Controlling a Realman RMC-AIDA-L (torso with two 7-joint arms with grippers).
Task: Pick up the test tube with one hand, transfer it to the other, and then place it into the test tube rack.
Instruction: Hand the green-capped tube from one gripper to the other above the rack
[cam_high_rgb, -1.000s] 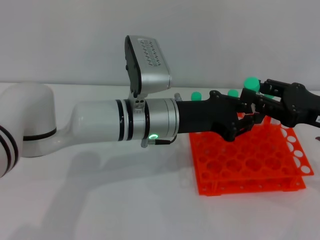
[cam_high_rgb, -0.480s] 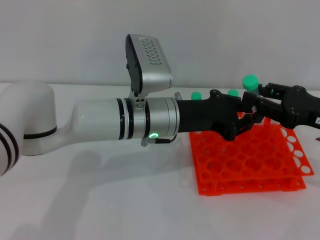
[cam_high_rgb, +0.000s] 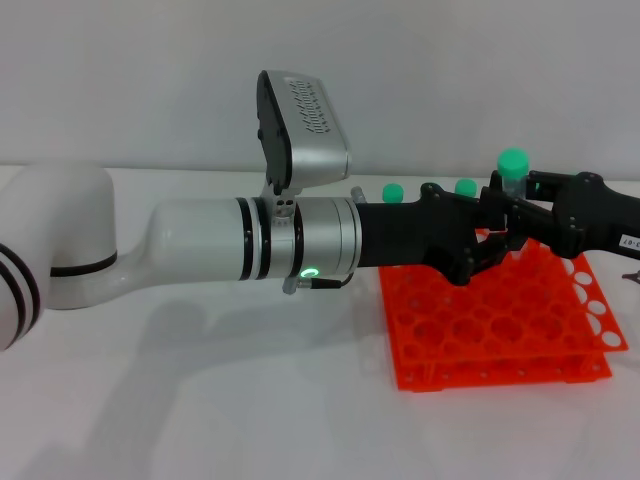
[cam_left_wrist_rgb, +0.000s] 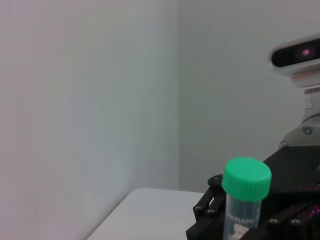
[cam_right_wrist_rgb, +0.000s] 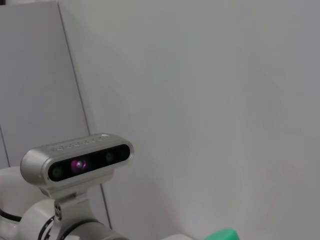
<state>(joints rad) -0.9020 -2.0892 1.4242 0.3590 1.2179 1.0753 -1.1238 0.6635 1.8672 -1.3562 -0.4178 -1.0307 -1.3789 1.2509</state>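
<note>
Handoff's happening above the bright orange plastic rack (cam_high_rgb: 497, 318): black labelled right gripper (cam_high_rgb: 520, 212) is at the slim green-capped clear tube (cam_high_rgb: 513, 172), held upright, and so is white-armed left gripper (cam_high_rgb: 497, 240); which one grips it I can't tell.

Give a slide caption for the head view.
Two grippers meet at a green-capped tube above the orange rack.

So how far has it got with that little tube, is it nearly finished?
About halfway, I'd say. The pickup looks done: the test tube is off the table, upright above the test tube rack. The handover is in hand: the left gripper and the right gripper meet at the tube, though which one grips it I cannot tell. Still left: lowering it into a rack hole, beside three other green-capped tubes.
</note>
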